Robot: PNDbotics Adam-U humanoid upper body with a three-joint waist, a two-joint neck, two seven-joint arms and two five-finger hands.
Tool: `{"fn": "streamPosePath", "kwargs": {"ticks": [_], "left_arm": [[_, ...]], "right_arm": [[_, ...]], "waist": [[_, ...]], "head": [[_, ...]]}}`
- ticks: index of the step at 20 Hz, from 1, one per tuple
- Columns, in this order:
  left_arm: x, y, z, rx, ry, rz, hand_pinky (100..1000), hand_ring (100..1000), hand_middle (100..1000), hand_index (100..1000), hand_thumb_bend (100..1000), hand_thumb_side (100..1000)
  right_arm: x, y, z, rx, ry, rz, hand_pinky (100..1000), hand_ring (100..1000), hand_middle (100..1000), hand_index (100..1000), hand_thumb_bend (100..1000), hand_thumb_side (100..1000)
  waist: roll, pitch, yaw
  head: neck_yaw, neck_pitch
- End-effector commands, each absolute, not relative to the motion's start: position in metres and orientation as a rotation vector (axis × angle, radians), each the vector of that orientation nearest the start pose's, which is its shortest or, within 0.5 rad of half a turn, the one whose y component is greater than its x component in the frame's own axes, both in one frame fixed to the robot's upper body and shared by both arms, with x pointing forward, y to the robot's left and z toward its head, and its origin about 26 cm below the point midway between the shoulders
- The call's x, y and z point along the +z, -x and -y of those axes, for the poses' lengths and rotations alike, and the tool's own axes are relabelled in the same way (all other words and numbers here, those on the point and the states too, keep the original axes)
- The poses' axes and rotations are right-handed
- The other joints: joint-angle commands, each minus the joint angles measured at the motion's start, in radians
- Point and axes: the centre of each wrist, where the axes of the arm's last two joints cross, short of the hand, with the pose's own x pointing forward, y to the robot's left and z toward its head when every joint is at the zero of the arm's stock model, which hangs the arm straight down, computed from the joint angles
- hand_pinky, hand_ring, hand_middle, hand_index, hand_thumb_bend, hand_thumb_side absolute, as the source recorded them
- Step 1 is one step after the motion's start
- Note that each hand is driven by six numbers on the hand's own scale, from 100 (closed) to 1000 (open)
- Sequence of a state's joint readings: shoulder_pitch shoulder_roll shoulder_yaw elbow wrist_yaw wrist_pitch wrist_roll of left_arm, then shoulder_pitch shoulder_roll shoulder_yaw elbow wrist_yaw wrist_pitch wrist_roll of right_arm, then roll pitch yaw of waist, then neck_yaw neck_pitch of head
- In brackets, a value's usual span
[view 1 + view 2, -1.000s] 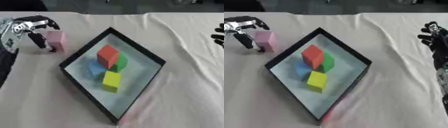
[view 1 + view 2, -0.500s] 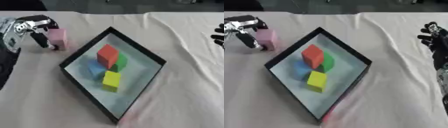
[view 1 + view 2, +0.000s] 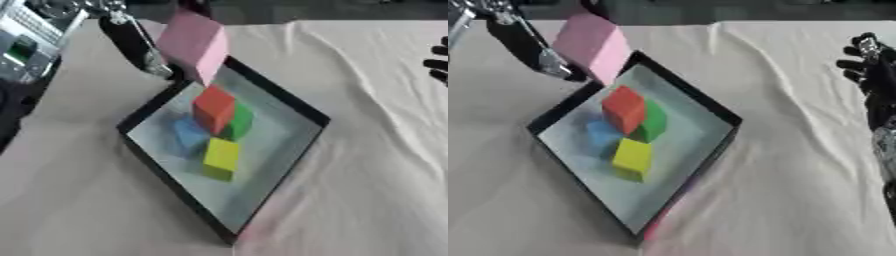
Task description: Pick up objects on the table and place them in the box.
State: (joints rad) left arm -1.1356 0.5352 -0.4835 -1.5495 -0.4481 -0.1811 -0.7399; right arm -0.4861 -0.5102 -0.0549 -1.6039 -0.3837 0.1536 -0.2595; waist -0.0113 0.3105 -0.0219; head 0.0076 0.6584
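— One pink block (image 3: 194,44) is up in the air, tilted, over the far-left rim of the box (image 3: 289,102). See it?

— Yes. The left hand (image 3: 131,40) has it, dark fingers (image 3: 138,47) curled against its left face, arm coming in from the upper left corner.

— What's inside the box?

— A red block (image 3: 213,106) sits on top, with a green block (image 3: 238,121) touching its right side. A blue block (image 3: 187,134) lies just left of them and a yellow block (image 3: 221,154) nearer the front. The box is black-walled with a pale floor, turned cornerwise on the white tablecloth (image 3: 367,165).

— And the other hand?

— The right hand (image 3: 871,70) rests at the right edge, well apart from the box, fingers relaxed and spread, gripping nothing.
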Motion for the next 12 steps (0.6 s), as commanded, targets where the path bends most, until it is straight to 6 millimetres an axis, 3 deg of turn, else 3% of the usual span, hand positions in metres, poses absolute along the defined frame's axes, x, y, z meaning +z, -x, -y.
{"fn": "streamPosePath", "kwargs": {"ticks": [1,5,6,7,10,12], "left_arm": [[0.334,-0.377,-0.115,2.643,0.626,-2.039,714,665,533,565,485,100],[0.319,-0.383,-0.105,2.684,0.604,-1.990,743,714,599,651,512,100],[0.317,-0.385,-0.104,2.694,0.606,-1.977,783,773,687,765,569,100],[0.316,-0.386,-0.104,2.704,0.610,-1.964,804,795,723,813,591,100],[0.315,-0.388,-0.106,2.690,0.645,-1.965,883,893,848,924,737,415],[0.317,-0.389,-0.109,2.652,0.688,-1.999,889,906,862,948,744,462]], "right_arm": [[0.220,-0.365,0.328,-0.047,0.207,1.993,890,750,737,791,100,651],[0.218,-0.366,0.325,-0.041,0.196,1.986,890,750,737,791,100,654],[0.218,-0.366,0.325,-0.040,0.196,1.986,890,750,737,791,100,654],[0.218,-0.366,0.325,-0.040,0.196,1.986,890,750,737,791,100,654],[0.218,-0.366,0.325,-0.040,0.196,1.984,890,750,737,790,100,649],[0.218,-0.366,0.325,-0.041,0.195,1.986,890,750,737,790,100,642]], "waist": [[0.003,-0.041,-0.004],[0.008,-0.041,-0.009],[0.009,-0.041,-0.010],[0.010,-0.042,-0.010],[0.011,-0.044,-0.009],[0.010,-0.046,-0.008]], "head": [[-0.001,-0.002],[-0.004,0.001],[-0.005,0.002],[-0.006,0.002],[-0.007,0.001],[-0.008,0.001]]}}
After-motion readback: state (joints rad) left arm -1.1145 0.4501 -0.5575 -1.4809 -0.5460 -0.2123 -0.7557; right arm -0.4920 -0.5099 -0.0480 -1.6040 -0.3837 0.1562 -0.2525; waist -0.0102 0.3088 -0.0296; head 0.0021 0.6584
